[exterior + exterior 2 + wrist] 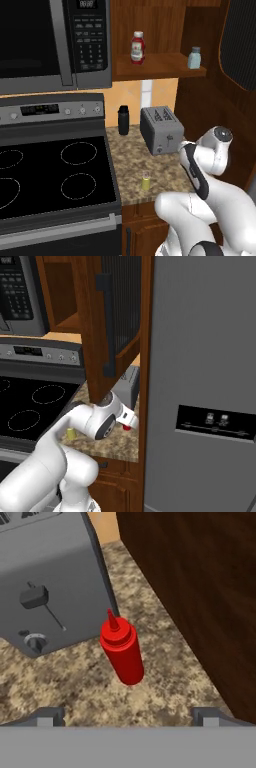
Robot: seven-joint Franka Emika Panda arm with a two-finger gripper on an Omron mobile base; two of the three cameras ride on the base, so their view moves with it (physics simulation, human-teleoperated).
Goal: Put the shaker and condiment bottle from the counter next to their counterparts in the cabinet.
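Grey metal two-slot toaster [160, 129] on speckled granite countertop [167, 170]; tall black cylinder [123, 120] beside it; black glass cooktop [50, 172]; dark microwave [55, 42] above; grey refrigerator [205, 381].

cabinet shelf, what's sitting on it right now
On the cabinet shelf stand a red ketchup bottle with a white cap toward the left and a pale blue shaker at the right end. The microwave covers whatever lies further left.
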